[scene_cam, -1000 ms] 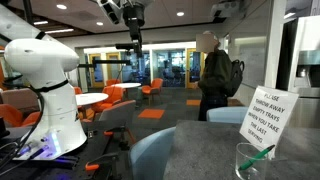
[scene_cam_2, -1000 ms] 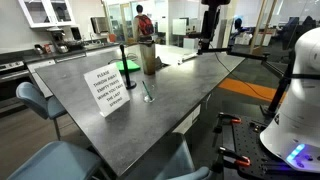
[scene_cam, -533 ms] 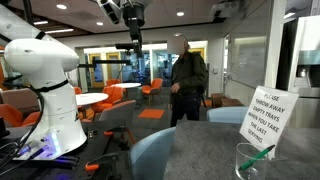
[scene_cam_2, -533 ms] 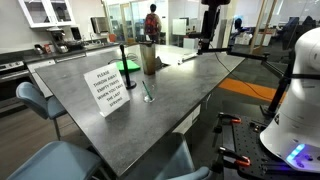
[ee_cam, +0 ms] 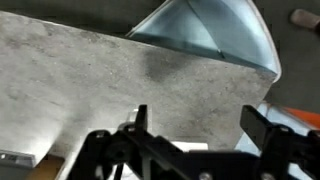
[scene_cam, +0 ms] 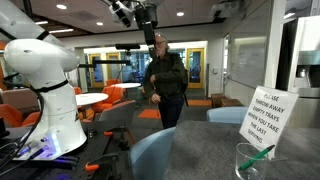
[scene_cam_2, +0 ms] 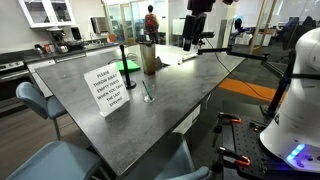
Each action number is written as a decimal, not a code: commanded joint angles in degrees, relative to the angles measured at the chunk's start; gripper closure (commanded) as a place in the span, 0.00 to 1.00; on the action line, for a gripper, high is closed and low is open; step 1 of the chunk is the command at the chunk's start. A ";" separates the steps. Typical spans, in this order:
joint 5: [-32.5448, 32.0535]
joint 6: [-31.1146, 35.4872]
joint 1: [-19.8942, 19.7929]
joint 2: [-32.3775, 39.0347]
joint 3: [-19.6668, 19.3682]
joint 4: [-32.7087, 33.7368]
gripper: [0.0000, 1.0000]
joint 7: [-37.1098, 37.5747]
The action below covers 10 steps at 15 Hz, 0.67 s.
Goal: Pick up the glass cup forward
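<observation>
**Glass cup** (scene_cam: pixel 250 160): base cut off by the lower edge in an exterior view. In an exterior view (scene_cam_2: pixel 148 91) it is too small and clear to trace its outline.

**Gripper** (ee_cam: pixel 198 120): blurred in the wrist view, with its body cropped by the bottom edge. In an exterior view (scene_cam_2: pixel 192 40) its top is cut off.

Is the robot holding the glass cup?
No, the glass cup stands on the table beside the white sign, well apart from the end effector.

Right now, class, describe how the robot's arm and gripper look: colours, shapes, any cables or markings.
The arm is pale grey with darker joints, cut off by the frame's top. The gripper is black and boxy; its two jaws are dark, angular pieces on linked bars. Dark cables loop beside the arm's base; no markings show clearly.
</observation>
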 commanded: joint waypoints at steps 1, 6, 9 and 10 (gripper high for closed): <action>2.27 4.71 -0.64 9.44 -3.60 4.29 0.00 -3.59; 3.93 9.11 -2.82 21.90 -8.19 10.41 0.00 -7.58; 5.99 10.94 -3.58 28.96 -10.56 13.90 0.00 -12.40; 5.17 12.02 -4.10 31.37 -10.34 14.92 0.00 -12.81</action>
